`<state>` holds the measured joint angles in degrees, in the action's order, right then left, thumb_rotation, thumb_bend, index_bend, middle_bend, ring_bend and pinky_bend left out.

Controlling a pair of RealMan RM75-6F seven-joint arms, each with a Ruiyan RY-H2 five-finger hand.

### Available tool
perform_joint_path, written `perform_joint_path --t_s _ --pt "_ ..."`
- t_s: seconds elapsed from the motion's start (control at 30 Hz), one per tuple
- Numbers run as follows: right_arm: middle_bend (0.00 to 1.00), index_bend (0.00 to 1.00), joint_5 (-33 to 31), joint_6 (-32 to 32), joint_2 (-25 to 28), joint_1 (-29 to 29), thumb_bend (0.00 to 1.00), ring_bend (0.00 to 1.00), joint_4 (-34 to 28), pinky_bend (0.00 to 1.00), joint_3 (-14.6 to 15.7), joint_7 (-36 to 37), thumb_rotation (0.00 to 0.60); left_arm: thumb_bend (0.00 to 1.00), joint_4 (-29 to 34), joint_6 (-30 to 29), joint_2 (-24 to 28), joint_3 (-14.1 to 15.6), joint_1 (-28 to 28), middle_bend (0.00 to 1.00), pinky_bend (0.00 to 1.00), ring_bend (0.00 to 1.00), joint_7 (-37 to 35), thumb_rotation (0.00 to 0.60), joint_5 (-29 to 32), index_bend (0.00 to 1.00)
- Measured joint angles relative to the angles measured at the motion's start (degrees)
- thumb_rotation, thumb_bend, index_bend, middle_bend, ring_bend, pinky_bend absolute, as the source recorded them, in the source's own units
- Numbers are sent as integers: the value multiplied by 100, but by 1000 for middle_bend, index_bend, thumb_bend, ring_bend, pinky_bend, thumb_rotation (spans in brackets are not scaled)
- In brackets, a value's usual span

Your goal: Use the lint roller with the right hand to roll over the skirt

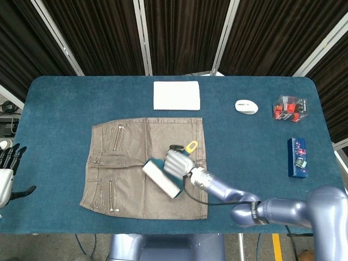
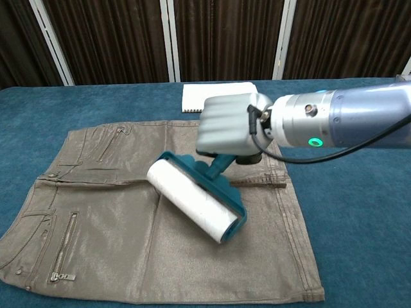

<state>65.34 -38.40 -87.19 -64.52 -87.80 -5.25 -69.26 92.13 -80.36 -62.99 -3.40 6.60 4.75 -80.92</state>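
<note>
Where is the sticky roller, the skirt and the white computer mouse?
lint roller (image 2: 192, 203), chest view, on the middle of its white roll.
skirt (image 1: 130, 142), head view, on the bare brown cloth near the waistband.
white computer mouse (image 1: 246, 106), head view, on its top.

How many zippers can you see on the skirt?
2 on the skirt: one slanted zipper near the top-left corner, one long zipper by the bottom-left edge. The lint roller and right hand cover part of the middle, so more could hide there.
</note>
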Motion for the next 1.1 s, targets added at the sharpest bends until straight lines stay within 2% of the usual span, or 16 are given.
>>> perform_joint_path --t_s 0.27,0.6,0.93,1.1 --pt "610 549 -382 -120 -397 -310 844 545 127 533 320 -455 600 0 -37 80 -39 -15 39 0 0 0 57 600 96 0" --pt "611 553 -434 -557 -349 -270 844 555 762 535 607 -616 600 0 -37 121 -51 -7 62 0 0 0 60 600 122 0" --pt "613 553 -274 -821 -181 41 844 555 1978 535 903 -357 600 0 31 118 -64 21 85 0 0 0 144 600 68 0" --pt "614 554 -38 -908 -128 150 843 555 2085 535 939 -122 600 0 69 126 -87 24 115 0 0 0 206 600 45 0"
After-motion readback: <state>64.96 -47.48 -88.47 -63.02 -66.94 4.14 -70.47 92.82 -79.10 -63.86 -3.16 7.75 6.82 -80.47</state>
